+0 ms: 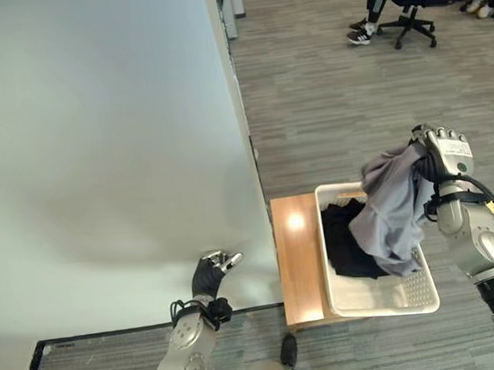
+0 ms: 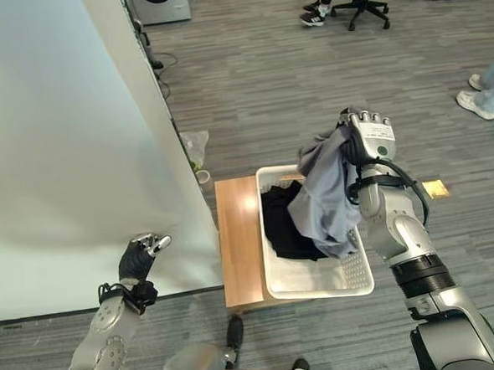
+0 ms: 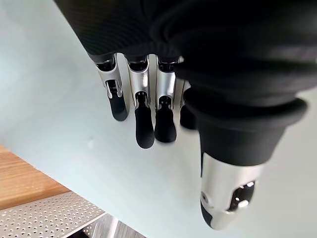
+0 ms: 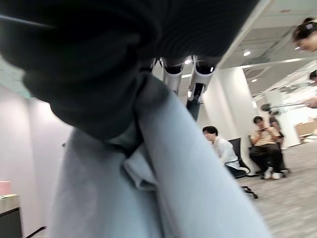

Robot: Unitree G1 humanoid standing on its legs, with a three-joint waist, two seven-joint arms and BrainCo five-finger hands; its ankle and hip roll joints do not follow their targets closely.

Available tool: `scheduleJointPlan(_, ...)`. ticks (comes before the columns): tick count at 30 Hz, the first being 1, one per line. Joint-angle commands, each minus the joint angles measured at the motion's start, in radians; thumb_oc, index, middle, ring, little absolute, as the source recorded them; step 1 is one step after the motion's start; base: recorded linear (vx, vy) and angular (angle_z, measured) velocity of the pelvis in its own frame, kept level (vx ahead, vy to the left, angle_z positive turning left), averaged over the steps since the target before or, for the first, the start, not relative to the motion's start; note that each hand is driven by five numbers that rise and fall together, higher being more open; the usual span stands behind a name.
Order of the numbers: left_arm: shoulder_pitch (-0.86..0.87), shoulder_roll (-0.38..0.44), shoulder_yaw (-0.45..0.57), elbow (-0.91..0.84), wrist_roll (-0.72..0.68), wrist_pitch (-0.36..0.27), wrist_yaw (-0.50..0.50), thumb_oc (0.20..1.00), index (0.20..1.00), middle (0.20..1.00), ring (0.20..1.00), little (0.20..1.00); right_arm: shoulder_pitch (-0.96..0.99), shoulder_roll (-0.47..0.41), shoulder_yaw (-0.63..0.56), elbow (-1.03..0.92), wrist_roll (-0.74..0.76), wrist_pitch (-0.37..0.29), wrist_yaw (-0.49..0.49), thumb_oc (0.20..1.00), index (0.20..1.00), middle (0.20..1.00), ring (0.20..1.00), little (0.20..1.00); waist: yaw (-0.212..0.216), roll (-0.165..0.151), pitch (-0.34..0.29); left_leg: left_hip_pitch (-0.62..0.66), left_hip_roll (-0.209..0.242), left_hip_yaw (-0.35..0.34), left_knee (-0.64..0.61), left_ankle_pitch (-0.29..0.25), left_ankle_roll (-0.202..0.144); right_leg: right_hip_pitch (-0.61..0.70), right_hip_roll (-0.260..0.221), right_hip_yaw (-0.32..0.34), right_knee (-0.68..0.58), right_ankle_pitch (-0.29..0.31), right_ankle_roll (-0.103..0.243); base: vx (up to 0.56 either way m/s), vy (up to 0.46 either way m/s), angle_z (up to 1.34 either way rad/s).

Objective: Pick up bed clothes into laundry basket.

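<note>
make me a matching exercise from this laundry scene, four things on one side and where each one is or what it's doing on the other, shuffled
Things:
1. grey garment
2. dark clothes
3. left hand
4. laundry basket

Places or states:
A. lying inside the basket
B. open, over the pale bed surface
C. standing on a low wooden stand
D. hanging from the right hand, over the basket

Pairs: 1-D, 2-A, 3-B, 4-C

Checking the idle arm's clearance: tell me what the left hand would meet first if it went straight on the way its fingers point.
Most likely the pale bed sheet. The left hand, fingers relaxed and open, points at it; nothing shows between them, though the gap is hard to judge.
</note>
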Motion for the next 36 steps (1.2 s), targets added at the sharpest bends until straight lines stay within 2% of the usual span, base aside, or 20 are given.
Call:
scheduleJointPlan(1,-0.082,-0.012,-0.049,-0.017,-0.026,-0.05,-0.008,1.0,1.0,1.0,1.0,1.0,-0.118,-0.063,0.01,0.011,0.017,-0.023,-0.046,0.2,0.2,0.2,0.2,0.2,0.03,0.007,-0.109,0.057,0.107,-0.038,0.004,-0.07,-0.13,-0.064,-0.017,-0.049,0.02,0.009,0.045,0.02,0.032,0.03)
scheduleJointPlan(8,-0.103,-0.01,-0.055,-0.012,-0.026,-0.047,-0.017,1.0,1.0,1.0,1.0,1.0,-0.063,-0.041,0.014,0.013,-0.006,-0.024,-0.035,0.2,0.2,0.2,0.2,0.2,0.056,-0.012,-0.109,0.034,0.1,-0.07,0.004,-0.067,-0.136,-0.06,-0.023,-0.095,0.02,0.009,0.048,0.02,0.027,0.15)
scheduleJointPlan(15,-0.118,-0.009,-0.055,-0.021,-0.006,-0.043,-0.032,1.0,1.0,1.0,1.0,1.0,0.117,-0.004,-0.085,-0.005,-0.039,-0.019,-0.058,0.2,0.2,0.2,0.2,0.2,0.049,-0.019,-0.096,-0.002,0.089,-0.112,0.004,-0.06,-0.147,-0.061,-0.027,-0.147,0.02,0.005,0.05,0.02,0.008,0.3)
scheduleJointPlan(22,-0.115,-0.014,-0.045,-0.008,0.011,-0.056,-0.024,1.0,1.0,1.0,1.0,1.0,0.159,0.039,-0.051,0.044,-0.063,-0.025,-0.065,0.2,0.2,0.2,0.2,0.2,0.037,-0.009,-0.087,-0.002,0.086,-0.091,0.004,-0.06,-0.139,-0.071,-0.034,-0.132,0.02,0.012,0.052,0.01,0.005,0.02)
scheduleJointPlan(23,-0.097,-0.02,-0.035,0.011,0.019,-0.059,-0.025,1.0,1.0,1.0,1.0,1.0,0.177,0.069,-0.024,0.086,-0.059,-0.037,-0.068,0.2,0.2,0.2,0.2,0.2,0.028,-0.008,-0.082,0.0,0.088,-0.074,0.004,-0.056,-0.134,-0.078,-0.034,-0.114,0.02,0.014,0.05,-0.01,0.0,-0.16)
scheduleJointPlan(24,-0.083,-0.018,-0.03,0.026,0.025,-0.061,-0.023,1.0,1.0,1.0,1.0,1.0,0.179,0.09,0.003,0.122,-0.052,-0.043,-0.068,0.765,0.765,0.765,0.765,0.765,0.025,-0.006,-0.082,0.002,0.089,-0.062,0.004,-0.052,-0.133,-0.081,-0.035,-0.103,0.02,0.015,0.049,-0.01,-0.001,-0.18)
scheduleJointPlan(25,-0.082,-0.018,-0.029,0.026,0.025,-0.061,-0.023,1.0,1.0,1.0,1.0,1.0,0.177,0.09,0.005,0.125,-0.051,-0.043,-0.069,0.765,0.765,0.765,0.765,0.765,0.025,-0.006,-0.082,0.002,0.089,-0.061,0.004,-0.052,-0.133,-0.082,-0.035,-0.101,0.02,0.016,0.049,-0.02,0.011,-0.21)
scheduleJointPlan(26,-0.076,-0.017,-0.025,0.036,0.026,-0.061,-0.022,1.0,1.0,1.0,1.0,1.0,0.177,0.095,0.018,0.147,-0.046,-0.044,-0.064,1.0,1.0,1.0,1.0,1.0,0.024,-0.005,-0.082,0.001,0.09,-0.057,0.004,-0.05,-0.133,-0.082,-0.037,-0.098,0.02,0.017,0.049,-0.02,-0.001,-0.16)
scheduleJointPlan(28,-0.071,-0.015,-0.023,0.043,0.027,-0.062,-0.021,1.0,1.0,1.0,1.0,1.0,0.17,0.104,0.029,0.17,-0.034,-0.046,-0.065,1.0,1.0,1.0,1.0,1.0,0.023,-0.005,-0.084,0.001,0.09,-0.053,0.004,-0.048,-0.134,-0.083,-0.036,-0.095,0.02,0.018,0.048,-0.02,-0.003,-0.16)
scheduleJointPlan(31,-0.065,-0.018,-0.017,0.065,0.033,-0.068,-0.009,1.0,1.0,1.0,1.0,1.0,0.176,0.179,0.012,0.208,0.216,-0.093,-0.066,1.0,1.0,1.0,1.0,1.0,0.012,-0.003,-0.091,0.009,0.091,-0.046,0.004,-0.052,-0.131,-0.084,-0.035,-0.077,0.02,0.017,0.046,0.0,-0.003,-0.14)
scheduleJointPlan(32,-0.065,-0.018,-0.018,0.066,0.033,-0.068,-0.009,1.0,1.0,1.0,1.0,1.0,0.176,0.178,0.012,0.208,0.218,-0.093,-0.067,1.0,1.0,1.0,1.0,1.0,0.013,-0.004,-0.091,0.01,0.091,-0.045,0.004,-0.052,-0.131,-0.084,-0.035,-0.077,0.02,0.017,0.047,0.0,-0.01,-0.12)
scheduleJointPlan(34,-0.051,-0.012,-0.012,0.07,0.03,-0.064,-0.003,1.0,1.0,1.0,1.0,1.0,0.186,0.197,-0.025,0.183,0.35,-0.112,-0.078,1.0,1.0,1.0,1.0,1.0,0.005,-0.002,-0.095,0.014,0.089,-0.045,0.004,-0.055,-0.128,-0.082,-0.039,-0.075,0.02,0.019,0.049,0.01,-0.017,-0.12)
scheduleJointPlan(36,-0.046,-0.015,-0.013,0.07,0.018,-0.057,0.001,1.0,1.0,1.0,1.0,1.0,0.193,0.202,-0.056,0.137,0.411,-0.12,-0.078,1.0,1.0,1.0,1.0,1.0,0.0,0.0,-0.098,0.016,0.086,-0.046,0.004,-0.058,-0.126,-0.082,-0.042,-0.073,0.02,0.019,0.05,0.01,-0.002,-0.1)
